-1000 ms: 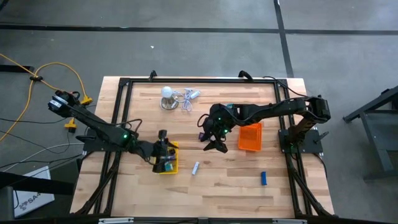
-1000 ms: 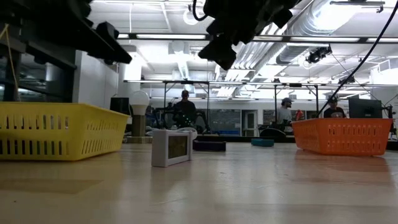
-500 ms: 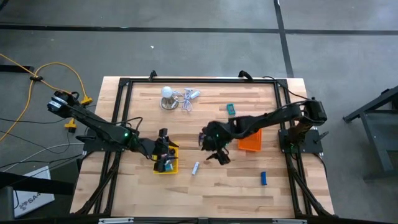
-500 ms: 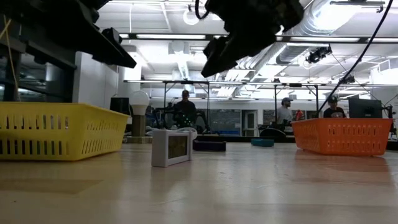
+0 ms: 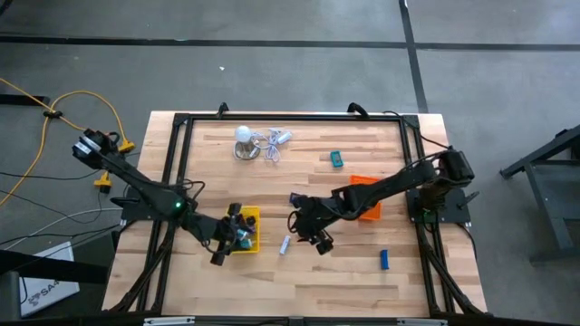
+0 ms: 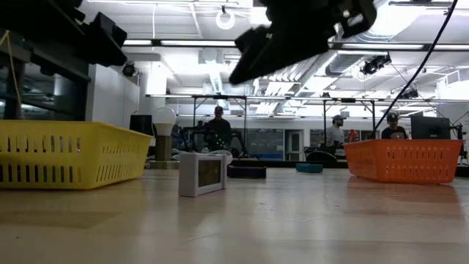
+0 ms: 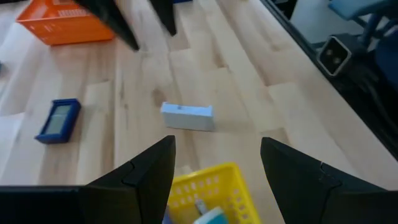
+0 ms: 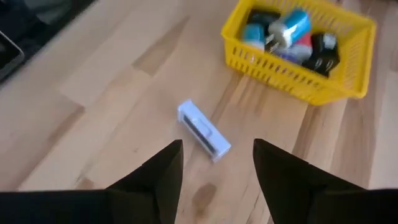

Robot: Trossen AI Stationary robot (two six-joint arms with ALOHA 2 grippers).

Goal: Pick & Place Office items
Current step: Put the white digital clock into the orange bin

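A small white block [image 5: 285,244] stands on its long edge on the table between the two grippers; it also shows in both wrist views [image 8: 204,130] [image 7: 186,116] and in the low view [image 6: 201,174]. My right gripper [image 5: 310,237] hangs open just right of it and above it, fingers [image 8: 158,177] pointing toward it. My left gripper [image 5: 228,239] is open at the left side of the yellow tray [image 5: 251,237], which holds several small items [image 8: 286,34]. A blue block [image 5: 384,260], a teal item [image 5: 336,159] and a dark blue block with a grey screen lie on the table.
The orange tray [image 5: 367,208] sits right of centre, partly under my right arm. A white dome with a pale cord [image 5: 245,140] rests near the far edge. Bare wood lies along the near edge. People stand in the room beyond the table [image 6: 218,125].
My right gripper has moved from beside the orange tray toward the near edge, ending close to the white block. My left gripper has moved a little toward the near edge, still at the yellow tray, and turned slightly. No object has moved.
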